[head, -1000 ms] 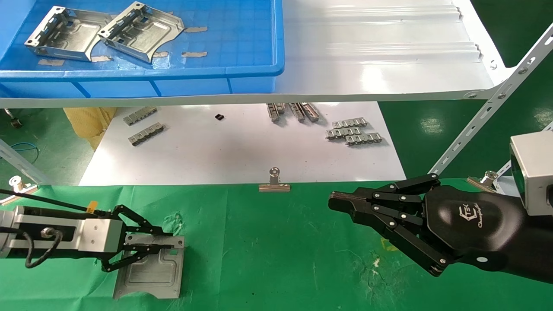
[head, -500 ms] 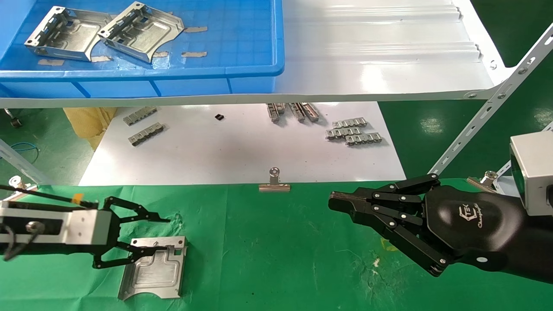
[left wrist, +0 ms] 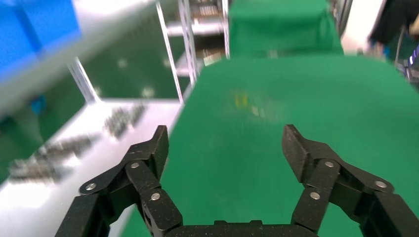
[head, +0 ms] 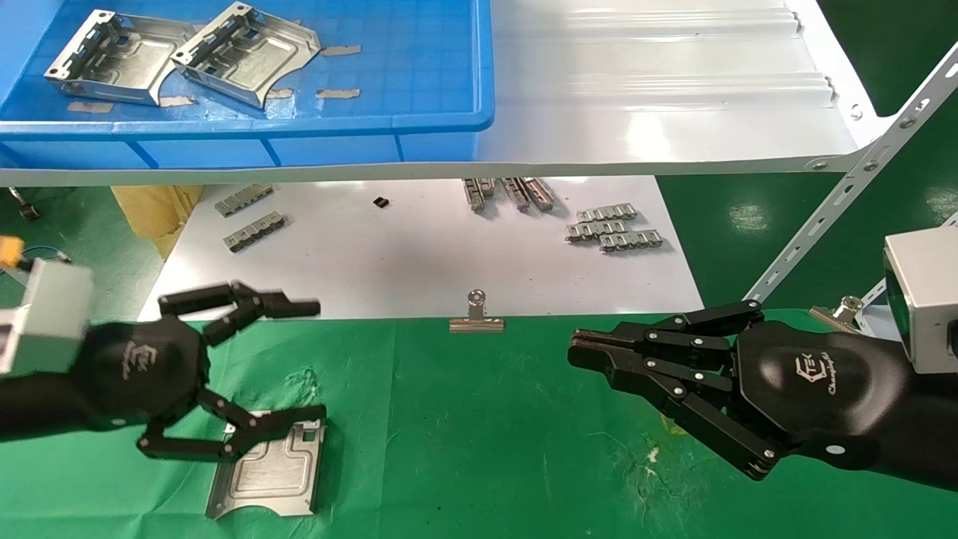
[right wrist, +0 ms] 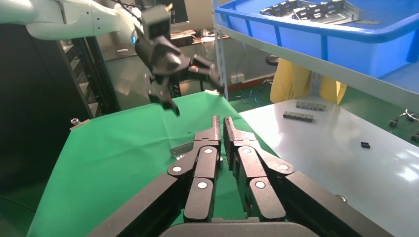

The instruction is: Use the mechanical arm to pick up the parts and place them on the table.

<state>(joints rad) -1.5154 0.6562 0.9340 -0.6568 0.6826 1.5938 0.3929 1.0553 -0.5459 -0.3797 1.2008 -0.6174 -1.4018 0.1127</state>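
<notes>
One silvery part (head: 269, 473) lies flat on the green table (head: 464, 449) at the near left. My left gripper (head: 319, 359) is open and empty, lifted above the part's far edge with its logo side up. In the left wrist view the left gripper (left wrist: 225, 143) has its jaws spread wide over bare green cloth (left wrist: 296, 98). Two more parts (head: 112, 56) (head: 243, 52) lie in the blue bin (head: 299, 127) on the shelf. My right gripper (head: 575, 352) is shut and empty, parked over the table's right side; it also shows in the right wrist view (right wrist: 221, 121).
A glossy white shelf (head: 658, 112) overhangs a white sheet (head: 419, 262) with grey clip strips (head: 614, 228) (head: 251, 217). A binder clip (head: 476, 314) sits at the cloth's far edge. A slanted metal strut (head: 838, 202) stands at the right.
My left gripper opened and let go of the part, then rose and rolled over so its logo side faces up. The part stays flat on the cloth. The right arm has not moved.
</notes>
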